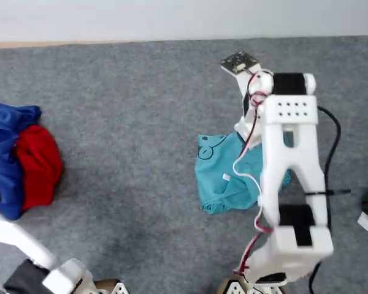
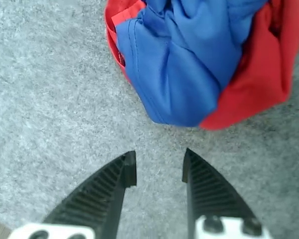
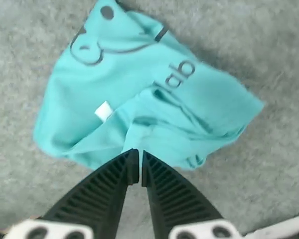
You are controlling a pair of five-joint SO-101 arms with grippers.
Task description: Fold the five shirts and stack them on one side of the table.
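Teal shirt [image 3: 139, 89], judged soft, light and limp, is found crumpled just under the right gripper [image 3: 137, 159], which is pressed together and empty. A hem corner is advised for pinching. Left gripper [image 2: 159, 168] is spread.

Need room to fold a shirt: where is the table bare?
Widest bare table lies between the red shirt and teal shirt; also the far strip. Crowded: by the blue shirt, and around the right arm.

I see a heap of two shirts [image 1: 18, 159] at the tabletop's [image 1: 129, 122] left edge, with my left pincer [image 2: 159, 162] just beside it. A third shirt [image 1: 221, 177] lies right of centre, under my right arm [image 1: 291, 159].
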